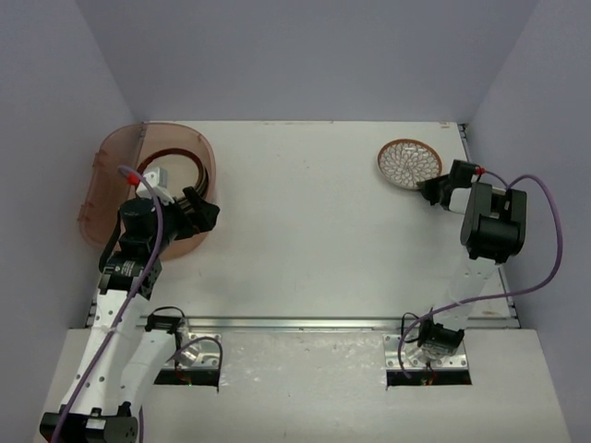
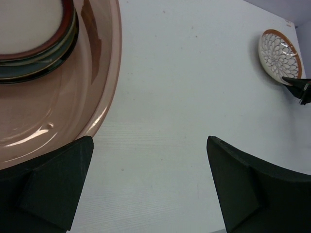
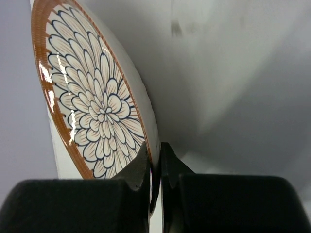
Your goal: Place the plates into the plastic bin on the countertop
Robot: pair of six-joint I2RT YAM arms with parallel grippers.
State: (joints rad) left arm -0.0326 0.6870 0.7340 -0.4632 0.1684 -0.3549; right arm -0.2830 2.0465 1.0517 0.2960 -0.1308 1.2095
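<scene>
Me: Closest to the lens, my right gripper has its two black jaws pressed together on the rim of the brown-white petal plate. One is on the patterned face, the other on the pale underside.

Desk: Where does that plate sit on the countertop?

Me: In the far right corner, near the pale lilac-grey walls. From my right wrist it rises steeply out of the grip. I cannot tell whether its far edge touches the white surface.

Desk: And your other hand?

Me: My left gripper is spread wide, with nothing between its fingers. It hangs at the edge of the plastic bin, one finger over the pinkish rim and the other over bare countertop.

Desk: Where is the bin?

Me: It is at the far left of the countertop, well apart from the petal plate, with the whole width of the surface between them.

Desk: What is inside it?

Me: A stack of plates lies flat on the bin's floor. The top one is cream with a brown rim. Darker edges show beneath it, one of them tinged with teal, but I cannot count how many plates there are.

Desk: Anything else in the wide shot?

Me: A metal rail runs along the near edge of the countertop, just ahead of both arm bases. A purple cable loops off each arm.
</scene>
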